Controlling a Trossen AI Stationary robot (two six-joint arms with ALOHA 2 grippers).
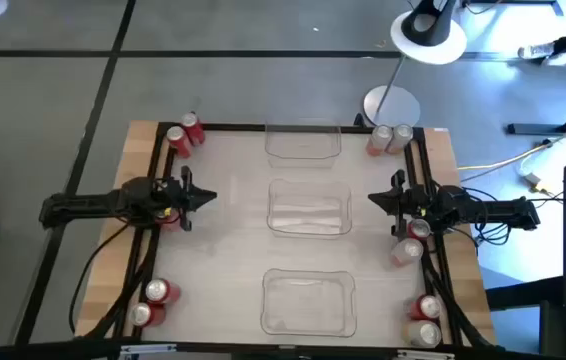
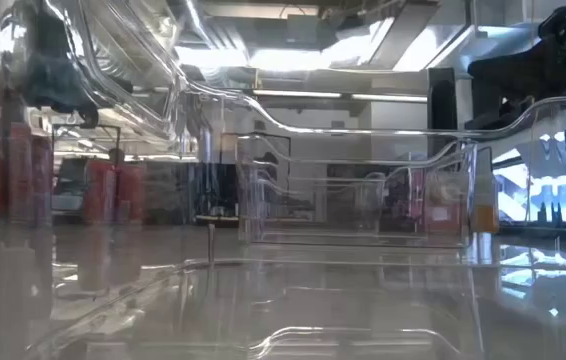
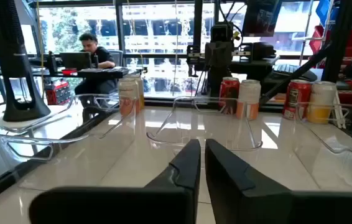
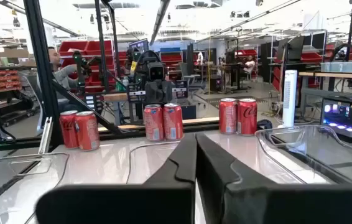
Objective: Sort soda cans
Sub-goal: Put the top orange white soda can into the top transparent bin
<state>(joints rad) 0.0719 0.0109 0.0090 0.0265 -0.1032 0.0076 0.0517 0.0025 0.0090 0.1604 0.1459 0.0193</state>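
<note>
The soda cans stand upright in pairs along both side edges of the table. On the left are a far pair, a middle pair and a near pair (image 1: 153, 300). On the right are a far pair (image 1: 390, 138), a middle pair (image 1: 410, 240) and a near pair (image 1: 425, 320). The right wrist view shows three red pairs (image 4: 162, 121). The left wrist view shows mixed red and silver pairs (image 3: 238, 96). My left gripper (image 1: 208, 198) (image 3: 201, 165) hovers left of the middle tray, shut and empty. My right gripper (image 1: 375, 200) (image 4: 194, 165) hovers right of it, also shut and empty.
Three clear plastic trays lie in a row down the table's middle: far (image 1: 303, 150), middle (image 1: 310, 225), near (image 1: 308, 315). A white-based lamp (image 1: 428, 35) stands beyond the far right corner. A person (image 3: 92, 53) sits at a desk in the room behind.
</note>
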